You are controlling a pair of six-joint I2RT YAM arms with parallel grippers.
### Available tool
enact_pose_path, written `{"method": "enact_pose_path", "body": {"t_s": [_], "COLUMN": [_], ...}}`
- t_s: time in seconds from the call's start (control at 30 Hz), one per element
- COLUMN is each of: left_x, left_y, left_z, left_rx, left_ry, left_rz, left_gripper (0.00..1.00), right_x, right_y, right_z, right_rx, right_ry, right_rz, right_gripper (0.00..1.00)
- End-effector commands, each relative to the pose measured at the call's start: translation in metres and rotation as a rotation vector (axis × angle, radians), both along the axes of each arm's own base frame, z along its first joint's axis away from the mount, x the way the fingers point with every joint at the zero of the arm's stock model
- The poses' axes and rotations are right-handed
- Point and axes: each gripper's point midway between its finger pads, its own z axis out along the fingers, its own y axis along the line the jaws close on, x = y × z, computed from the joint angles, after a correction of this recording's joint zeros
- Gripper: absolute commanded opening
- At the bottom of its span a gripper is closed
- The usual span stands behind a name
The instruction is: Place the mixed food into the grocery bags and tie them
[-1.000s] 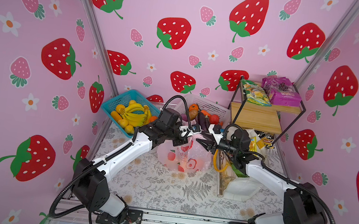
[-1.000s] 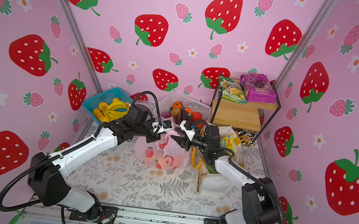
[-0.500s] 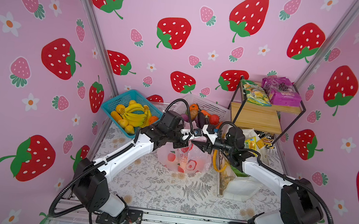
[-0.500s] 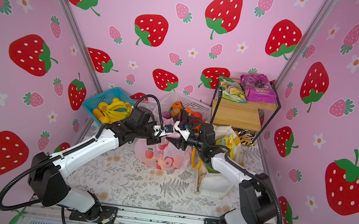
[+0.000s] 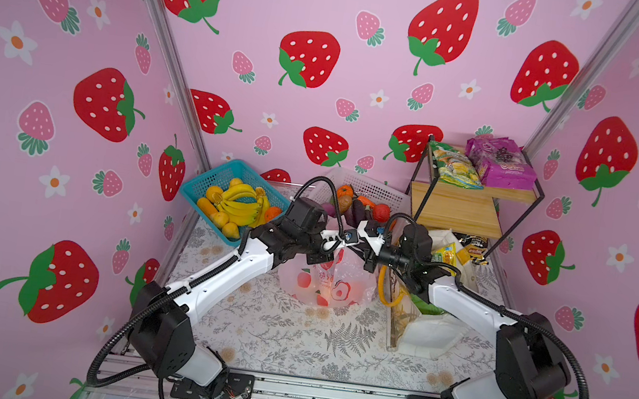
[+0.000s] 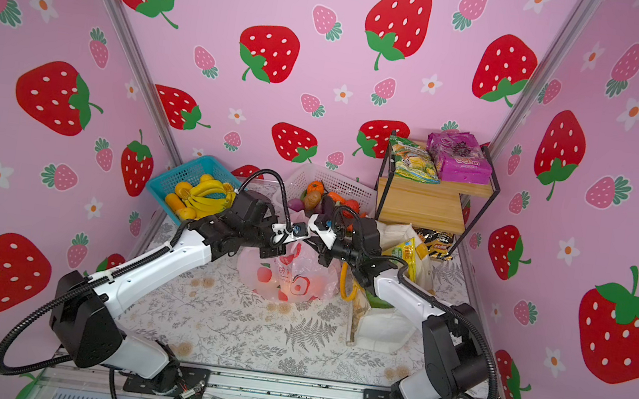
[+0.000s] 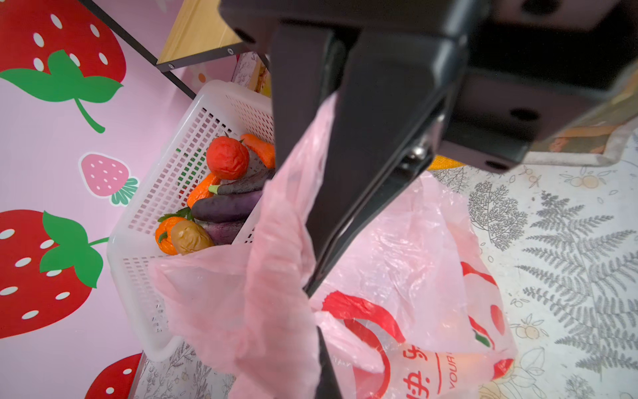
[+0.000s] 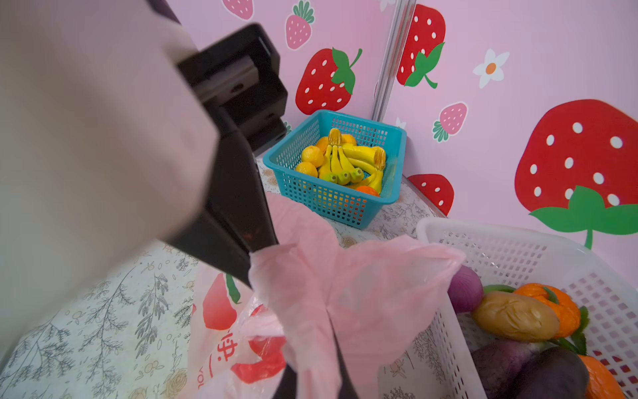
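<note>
Since a second ago the right gripper (image 5: 358, 239) has moved leftward to meet the left gripper (image 5: 337, 241) tip to tip, and its jaws, then apart, have closed.

Well to the left gripper's left stands a blue mesh plastic basket (image 5: 215, 176) holding yellow toy bananas (image 5: 240, 202) and small yellow and orange round fruits. The left gripper is clamped on a handle of the thin translucent pink plastic carrier bag (image 5: 323, 285) with red fruit prints, and the left wrist view shows the pink film pinched between its black jaws. The bag hangs slack directly below both grippers, its base on the fern-print table cover (image 5: 290, 343). Its contents show only as reddish blurs. The right gripper pinches the bunched handle plastic from the opposite side.

Just behind both grippers, a white mesh plastic basket (image 5: 373, 191) holds a toy potato, purple aubergines, a red tomato and an orange toy vegetable with a green stem.

To the right gripper's right, under its arm, the white fabric tote (image 5: 430, 332) with yellow handles stands open. A yellow crisp packet (image 5: 445, 252) and a plain bright green snack packet (image 5: 419, 304) show inside.

Farther right and behind, a black wire shelf with wooden boards (image 5: 455, 208) carries a green-and-yellow packet (image 5: 454, 168) and a purple grape-print packet (image 5: 498, 165). A black-and-yellow packet (image 5: 473, 246) lies beneath it.
</note>
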Motion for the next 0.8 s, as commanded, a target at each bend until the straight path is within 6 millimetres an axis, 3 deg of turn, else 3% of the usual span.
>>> {"method": "enact_pose_path", "body": {"t_s": [0.0, 0.2, 0.43, 0.6, 0.77], "left_x": [-0.008, 0.002, 0.012, 0.011, -0.01], "left_y": [0.007, 0.027, 0.022, 0.02, 0.014], "left_z": [0.005, -0.002, 0.002, 0.017, 0.04], "left_rx": [0.016, 0.082, 0.042, -0.055, -0.258], "left_ry": [-0.002, -0.049, -0.061, -0.031, 0.113], "left_rz": [0.019, 0.11, 0.144, 0.202, 0.262], "left_gripper": [0.13, 0.21, 0.25, 0.0, 0.0], "right_x": [0.005, -0.009, -0.021, -0.015, -0.006], "right_y": [-0.004, -0.009, -0.006, -0.012, -0.017], "right_z": [0.011, 0.025, 0.029, 0.027, 0.025], "right_rx": [-0.008, 0.022, 0.047, 0.028, 0.001], "right_ry": [-0.086, -0.121, -0.097, -0.122, -0.188], "right_rz": [-0.044, -0.017, 0.042, -0.013, -0.088], "right_gripper": [0.0, 0.0, 0.0, 0.0, 0.0]}}
